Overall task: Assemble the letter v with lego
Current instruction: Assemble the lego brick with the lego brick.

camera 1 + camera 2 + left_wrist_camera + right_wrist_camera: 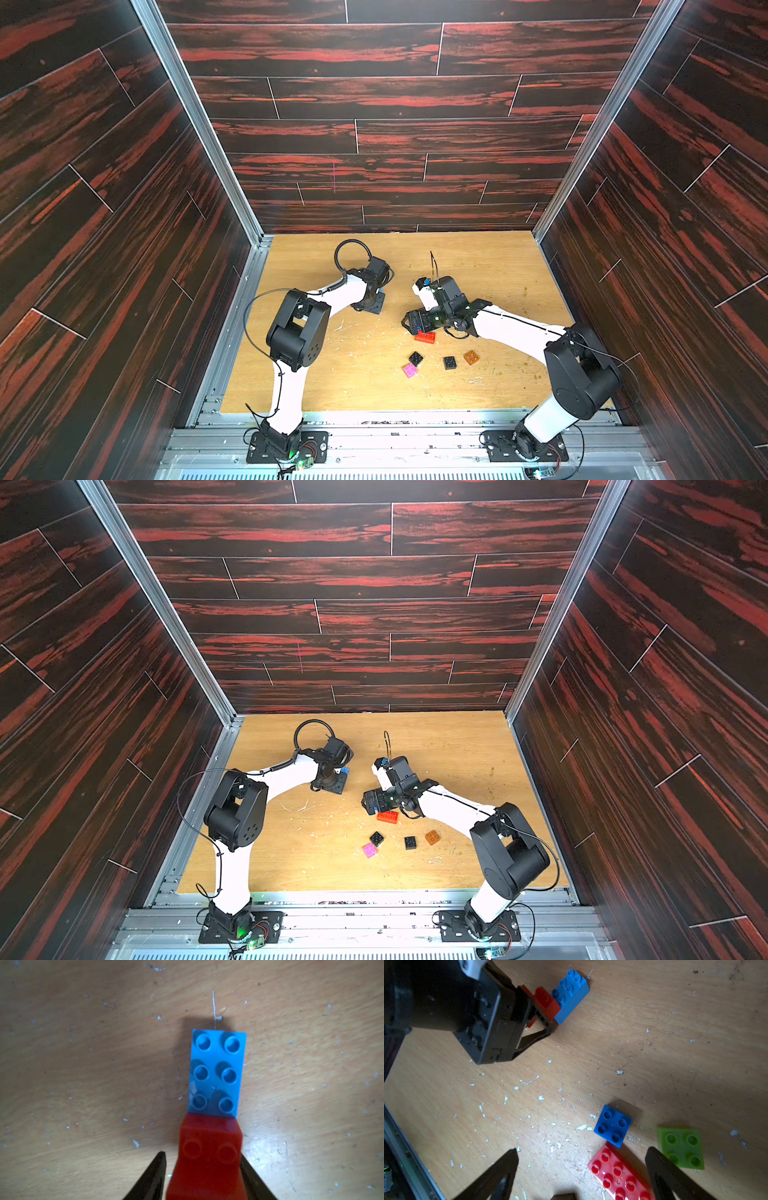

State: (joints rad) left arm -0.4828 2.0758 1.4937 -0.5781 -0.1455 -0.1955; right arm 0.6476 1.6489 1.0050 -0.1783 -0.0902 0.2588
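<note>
In both top views a pink square plastic brick (pixel 409 369) and an orange square brick (pixel 471 357) lie loose on the wooden surface (pixel 316 386). On the left wrist view, my left jaws stand slightly apart around a red plastic brick (pixel 209 1147) that overlaps the end of a light blue oblong brick (pixel 216 1072). One finger (pixel 255 1184) looks to be touching, so lifting could drag it off. On the right wrist view, the right jaws are wide and empty above a red oblong plate (pixel 618 1172)
</note>
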